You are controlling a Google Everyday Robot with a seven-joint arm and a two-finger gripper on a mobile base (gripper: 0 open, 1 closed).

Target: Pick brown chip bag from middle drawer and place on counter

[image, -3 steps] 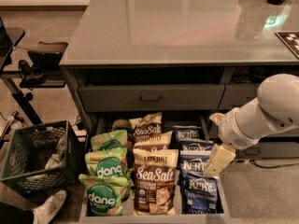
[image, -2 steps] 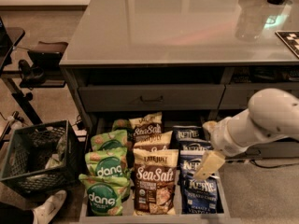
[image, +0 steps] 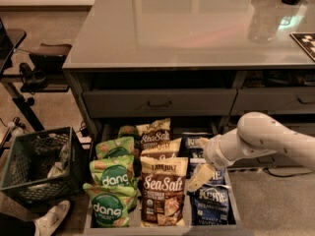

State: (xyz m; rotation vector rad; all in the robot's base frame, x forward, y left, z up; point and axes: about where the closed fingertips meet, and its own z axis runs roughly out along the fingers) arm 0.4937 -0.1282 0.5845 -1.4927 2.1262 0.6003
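The robot's white arm (image: 268,137) comes in from the right edge at drawer height. It runs left to a rounded joint, then bends down and to the left through a thick wrist. At its end the tan tool (image: 200,177) points down and left into the open middle drawer (image: 233,208). It hangs over the blue Kettle bags (image: 209,205) in the right lane, just beside the right edge of the nearest brown chip bag (image: 164,195). From where I stand I cannot tell how far open the tool is, and I see nothing in its hold.

That brown chip bag lies face up in the centre lane at the near end of the drawer, with its white "Sea Salt" script plain to read. Two more brown bags (image: 154,133) lie behind it, farther back in the same lane. The green dang bags (image: 109,208) fill the left lane.

Above the drawer is a shallower drawer front (image: 123,103) with a small dark handle. Over that spreads the glossy grey desk (image: 187,28), which shows reflections. On the floor to the left stands a dark plastic crate (image: 39,163), and a white shoe (image: 51,220) shows near it.
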